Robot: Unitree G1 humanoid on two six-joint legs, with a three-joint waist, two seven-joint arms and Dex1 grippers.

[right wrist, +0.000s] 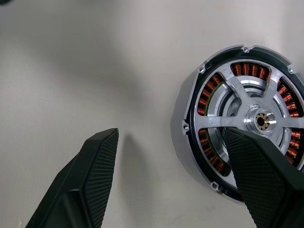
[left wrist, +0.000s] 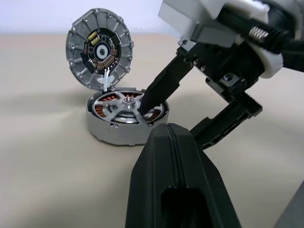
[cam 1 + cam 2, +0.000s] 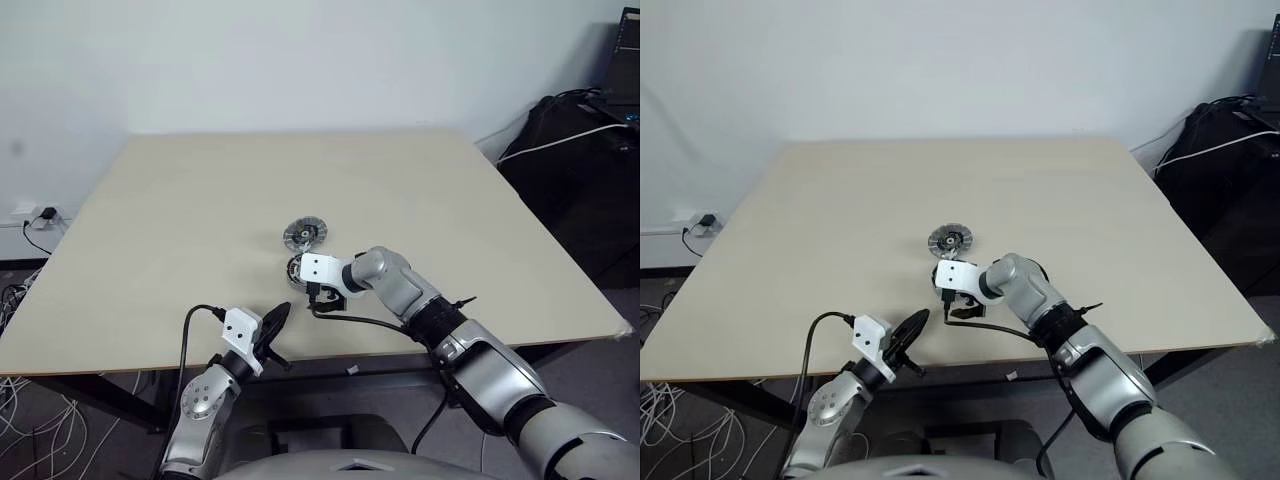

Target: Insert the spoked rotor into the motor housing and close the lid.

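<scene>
The motor housing (image 1: 179, 142) rests near the middle of the table, copper windings ringing its inside. The spoked rotor (image 1: 243, 95) lies flat inside it, spokes over the windings. Just behind the housing the lid (image 2: 99, 47) stands upright, its ribbed face and dark centre turned towards me; it is also seen from the head as the lid (image 3: 304, 235). My right gripper (image 1: 171, 133) is open and points down at the housing: one fingertip (image 1: 256, 161) is over the rotor, the other (image 1: 97, 166) above bare table outside the wall. My left gripper (image 3: 272, 330) is shut, level, at the table's front edge.
The beige table (image 3: 200, 200) has wide bare room on all sides of the motor. Black bags and cables (image 3: 580, 150) sit past its right edge. A wall socket with cables (image 3: 40, 215) is at the far left.
</scene>
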